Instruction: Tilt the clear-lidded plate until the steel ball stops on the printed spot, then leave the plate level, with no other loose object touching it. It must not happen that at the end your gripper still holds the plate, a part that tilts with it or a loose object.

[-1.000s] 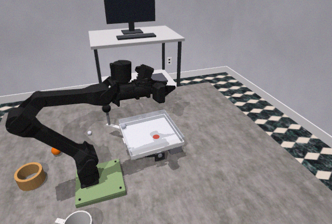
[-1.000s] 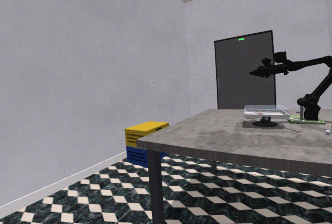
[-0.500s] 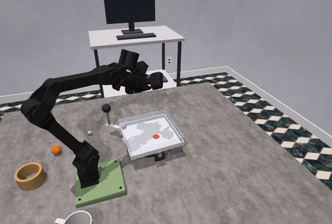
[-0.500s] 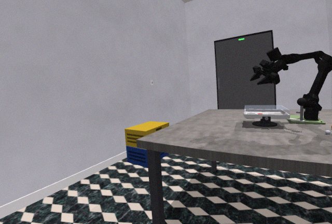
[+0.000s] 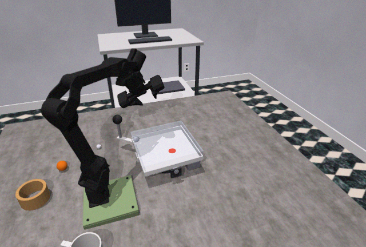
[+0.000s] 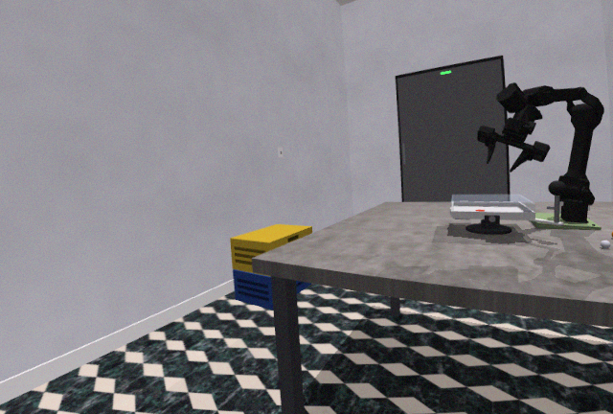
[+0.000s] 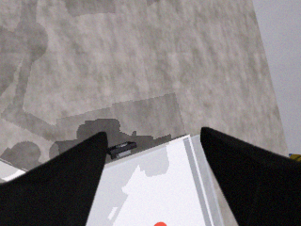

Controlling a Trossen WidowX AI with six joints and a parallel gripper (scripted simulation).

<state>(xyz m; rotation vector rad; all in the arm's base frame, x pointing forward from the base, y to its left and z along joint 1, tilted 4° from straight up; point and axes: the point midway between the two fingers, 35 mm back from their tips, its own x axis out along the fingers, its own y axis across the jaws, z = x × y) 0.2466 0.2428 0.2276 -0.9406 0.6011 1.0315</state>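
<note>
The square white plate with a clear lid [image 5: 167, 148] sits on a dark pivot stand at the middle of the table and looks level in the exterior view [image 6: 490, 207]. A red printed spot [image 5: 171, 150] lies off its centre, toward the near right. The steel ball [image 5: 135, 139] rests in the plate's far left corner, away from the spot. A handle with a black knob [image 5: 117, 119] rises beside that corner. My gripper [image 5: 141, 92] hangs open and empty well above the plate's far side, fingers pointing down. In the wrist view the plate's edge [image 7: 155, 188] and the red spot [image 7: 160, 224] lie between my fingers.
A small white ball [image 5: 98, 146], an orange ball [image 5: 62, 165], a tan ring [image 5: 32, 191] and a grey cup [image 5: 85, 239] lie on the table's left side, clear of the plate. My arm stands on a green base [image 5: 110, 203].
</note>
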